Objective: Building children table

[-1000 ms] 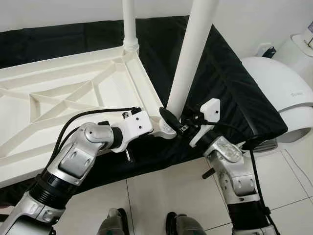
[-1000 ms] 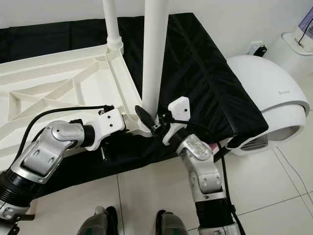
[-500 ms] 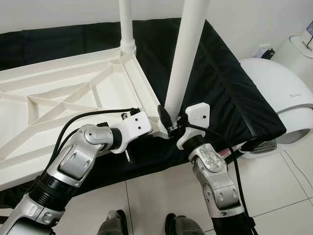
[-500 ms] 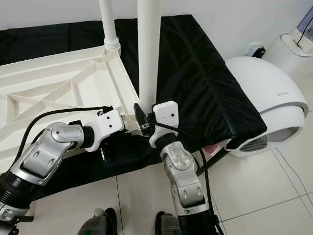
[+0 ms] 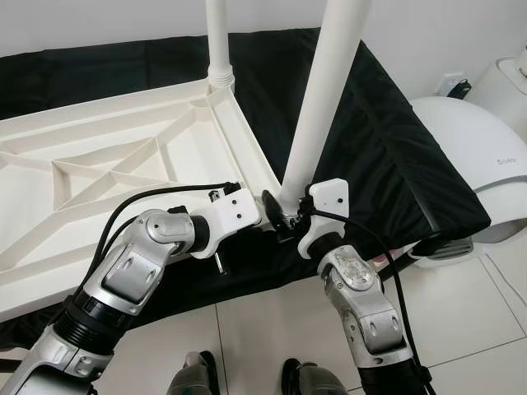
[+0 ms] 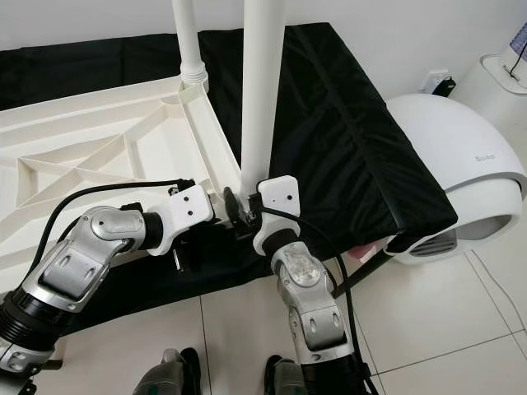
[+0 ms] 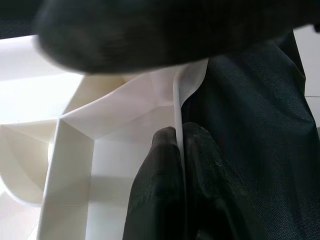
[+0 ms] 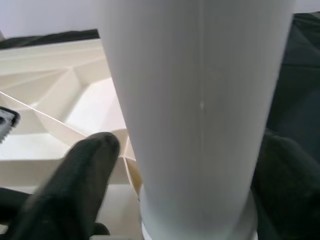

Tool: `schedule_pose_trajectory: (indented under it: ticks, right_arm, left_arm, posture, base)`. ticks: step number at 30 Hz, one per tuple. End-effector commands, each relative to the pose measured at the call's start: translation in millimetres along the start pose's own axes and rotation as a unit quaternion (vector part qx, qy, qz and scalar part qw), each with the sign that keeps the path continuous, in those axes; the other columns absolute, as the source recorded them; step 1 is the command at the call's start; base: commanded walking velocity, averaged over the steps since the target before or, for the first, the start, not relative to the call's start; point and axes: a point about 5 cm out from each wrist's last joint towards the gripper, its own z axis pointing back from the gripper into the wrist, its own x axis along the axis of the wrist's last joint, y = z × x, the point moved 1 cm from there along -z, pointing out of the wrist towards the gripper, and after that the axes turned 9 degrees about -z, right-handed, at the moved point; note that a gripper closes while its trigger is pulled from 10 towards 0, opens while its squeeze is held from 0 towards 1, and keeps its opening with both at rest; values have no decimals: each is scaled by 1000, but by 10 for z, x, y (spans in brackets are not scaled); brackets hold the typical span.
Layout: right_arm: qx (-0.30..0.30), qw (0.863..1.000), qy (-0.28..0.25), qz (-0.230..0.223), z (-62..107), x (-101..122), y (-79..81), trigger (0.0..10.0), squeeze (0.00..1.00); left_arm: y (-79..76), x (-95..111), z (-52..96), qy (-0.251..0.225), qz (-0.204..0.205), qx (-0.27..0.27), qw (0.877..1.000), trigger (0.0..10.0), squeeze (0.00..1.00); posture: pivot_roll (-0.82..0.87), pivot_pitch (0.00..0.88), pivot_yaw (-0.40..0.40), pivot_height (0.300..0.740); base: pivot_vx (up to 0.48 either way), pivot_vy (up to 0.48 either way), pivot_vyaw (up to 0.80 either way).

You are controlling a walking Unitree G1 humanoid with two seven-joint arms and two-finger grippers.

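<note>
The tabletop lies upside down on a black-covered surface, 2 legs standing up from its right-hand corners. The right claw is open around the base of the near leg at its socket, while the left claw pinches the thin tabletop rim beside that corner. If the leg tilts while being turned, it could cross-thread or pop out, and the pinched rim could slip.
</note>
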Motion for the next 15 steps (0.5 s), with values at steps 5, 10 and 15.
schedule_pose_trajectory:
  ticks: [5, 10, 15]
  right_arm:
    - [22, 1000, -4, 1, -25, 66, -87, 10000, 1000]
    - [73, 997, -6, 7, -56, 167, -191, 10000, 0]
    - [119, 993, -4, 18, -62, 227, -257, 10000, 0]
  left_arm:
    - [-197, -134, -115, 25, 21, -35, 999, 10000, 0]
    - [-189, -140, -108, 25, 22, -34, 999, 10000, 0]
    - [-181, -142, -104, 26, 21, -34, 999, 10000, 0]
  posture:
    - [-9, 202, -44, 740]
    - [-8, 206, -38, 740]
    - [-7, 207, -35, 740]
  base:
    - [0, 0, 0]
    - [0, 0, 0]
    - [0, 0, 0]
